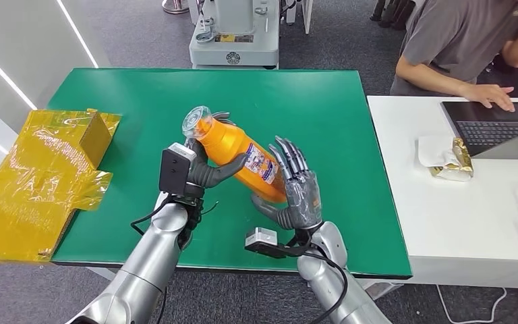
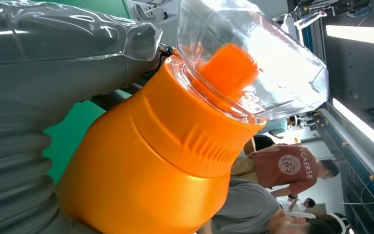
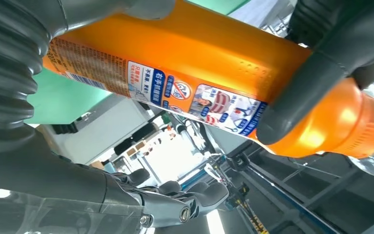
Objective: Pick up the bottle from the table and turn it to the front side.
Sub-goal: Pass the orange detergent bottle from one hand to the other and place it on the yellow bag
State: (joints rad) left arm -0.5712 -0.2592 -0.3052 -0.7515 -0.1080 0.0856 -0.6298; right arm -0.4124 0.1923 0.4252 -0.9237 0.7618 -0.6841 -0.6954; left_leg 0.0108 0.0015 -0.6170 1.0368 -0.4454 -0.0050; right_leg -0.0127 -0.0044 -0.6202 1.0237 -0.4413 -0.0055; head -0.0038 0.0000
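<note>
Left hand [image 1: 206,169] wrapped in grip near neck; right hand [image 1: 297,192] cradling base, fingers extended.

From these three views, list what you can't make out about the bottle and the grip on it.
- Bottle base: head view, hidden behind the right robot hand.
- Label small print: right wrist view, too small and partly covered by a finger.
- Left robot hand fingers: left wrist view, hidden behind the bottle's shoulder.
</note>
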